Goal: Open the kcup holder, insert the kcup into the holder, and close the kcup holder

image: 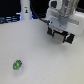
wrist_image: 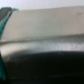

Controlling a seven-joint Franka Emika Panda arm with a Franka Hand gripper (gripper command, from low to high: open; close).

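The arm's gripper (image: pixel 61 36) sits at the beige-grey boxy kcup holder (image: pixel 59 36), upper right (jaw state unclear); opening comes first, small bright-green kcup (image: pixel 18 64) waiting lower left.

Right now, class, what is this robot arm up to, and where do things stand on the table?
A single robot arm reaches in at the exterior view's upper right, its gripper close to a beige-grey boxy object, probably the kcup holder. Whether the holder is open cannot be told. The green kcup lies alone on the white table, far from the arm, not yet inserted. A white robot column stands at the back. The wrist view is too blurred to read.
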